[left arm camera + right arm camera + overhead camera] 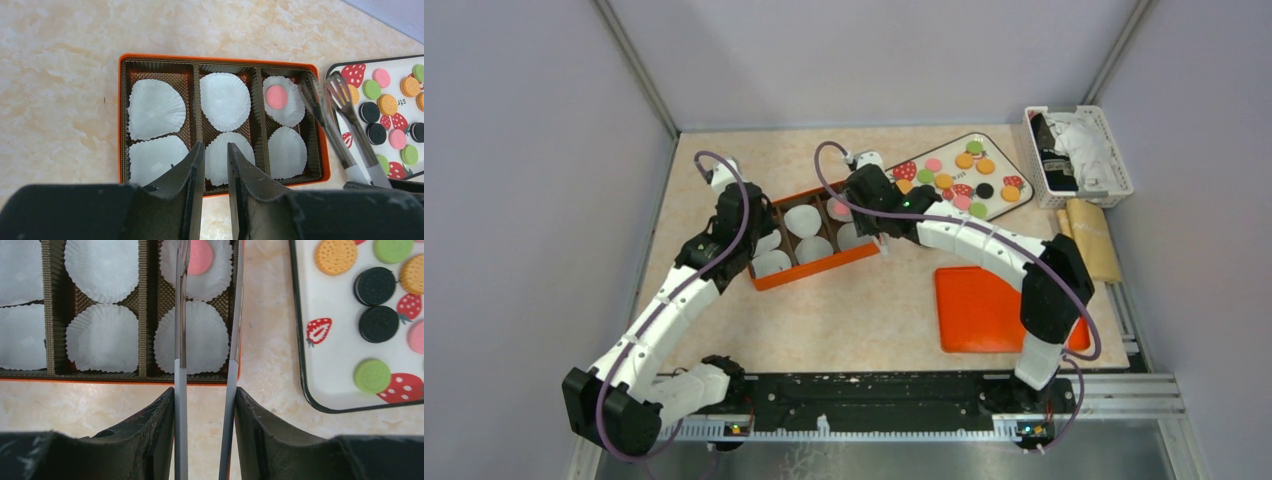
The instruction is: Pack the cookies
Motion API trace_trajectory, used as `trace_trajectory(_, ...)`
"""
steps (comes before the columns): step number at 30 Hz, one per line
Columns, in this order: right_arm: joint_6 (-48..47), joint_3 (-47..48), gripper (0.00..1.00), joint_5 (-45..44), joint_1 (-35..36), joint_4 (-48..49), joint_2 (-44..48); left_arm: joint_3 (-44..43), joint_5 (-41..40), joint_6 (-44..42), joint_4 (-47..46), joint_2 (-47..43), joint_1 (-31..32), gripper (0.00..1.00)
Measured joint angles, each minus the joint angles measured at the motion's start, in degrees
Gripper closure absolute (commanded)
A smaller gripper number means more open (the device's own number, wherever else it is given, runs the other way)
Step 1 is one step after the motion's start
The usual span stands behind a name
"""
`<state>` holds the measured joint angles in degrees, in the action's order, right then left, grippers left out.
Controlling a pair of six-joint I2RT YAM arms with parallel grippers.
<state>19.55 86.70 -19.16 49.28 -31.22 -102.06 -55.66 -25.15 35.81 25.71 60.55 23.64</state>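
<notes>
Now, cookies (944, 181): most lie loose on the tray (330, 360), at 2 o'clock from the box (814, 268) in the top view.
Pink cookie (276, 96): in the cup (292, 109) at the box's 2 o'clock corner, left wrist view.
Right pincer (205, 395): clamped on tongs (180, 405), tips near that cookie.
Left pincer (215, 147): slightly apart, empty, above the box's 9 o'clock edge.

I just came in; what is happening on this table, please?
Two robot arms are filling an orange box lined with white paper cups. The right end effector grips tongs, their tips over the box's end nearest the tray. One pink cookie lies in a cup; the other five cups are empty. The remaining cookies sit on the tray. The left end effector hovers over the box, slightly open, holding nothing.
</notes>
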Motion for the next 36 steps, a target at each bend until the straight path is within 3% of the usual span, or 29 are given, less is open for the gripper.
trace_trajectory(13, 1.3, -12.0, 0.59, -4.3, -7.5, -1.0, 15.0, 0.0, 2.1, 0.0, -0.6, 1.3, 0.0, 0.73)
trace_trajectory(23, 2.5, -18.3, 0.59, -3.1, -8.7, 1.6, 11.9, 0.0, 3.2, 0.0, -0.9, 2.7, 0.0, 0.73)
trace_trajectory(36, 2.6, -16.7, 0.59, -2.1, -11.6, 3.8, 3.2, 0.0, 3.2, 0.0, -0.9, 2.7, 0.0, 0.72)
